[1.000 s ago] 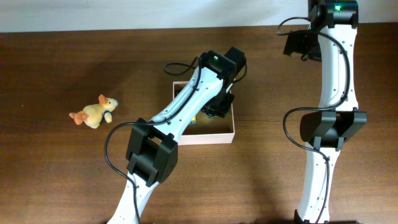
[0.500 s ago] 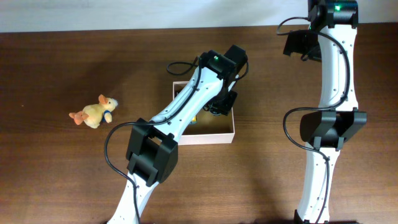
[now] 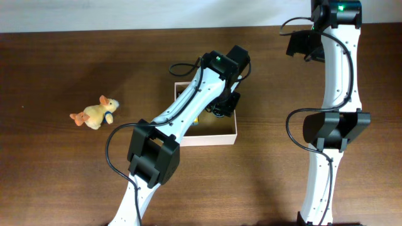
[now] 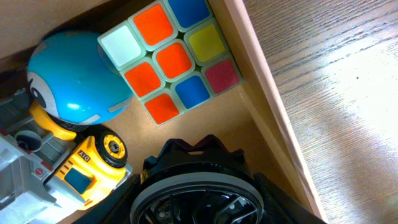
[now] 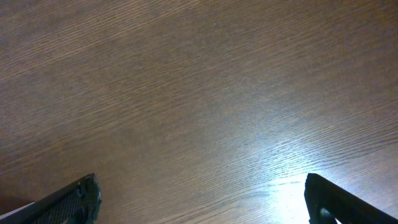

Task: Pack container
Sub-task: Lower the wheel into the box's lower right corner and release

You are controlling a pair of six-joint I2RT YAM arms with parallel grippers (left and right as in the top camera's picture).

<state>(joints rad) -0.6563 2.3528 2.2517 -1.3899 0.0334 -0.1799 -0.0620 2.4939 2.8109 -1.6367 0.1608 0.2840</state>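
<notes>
Overhead, a dark wooden desk is bounded by a pale wall at the top. The container lies centre-frame, under the left gripper, whose opening cannot be told; the right gripper is spread wide, empty.

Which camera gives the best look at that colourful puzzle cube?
The left wrist view: the puzzle cube shows close up, in a corner of the container. Overhead, the left arm hides it; the right wrist sees only table.

The dark wooden table is grained, with a sheen. The square cardboard box looks matt, the round blue plastic toy glossy.
</notes>
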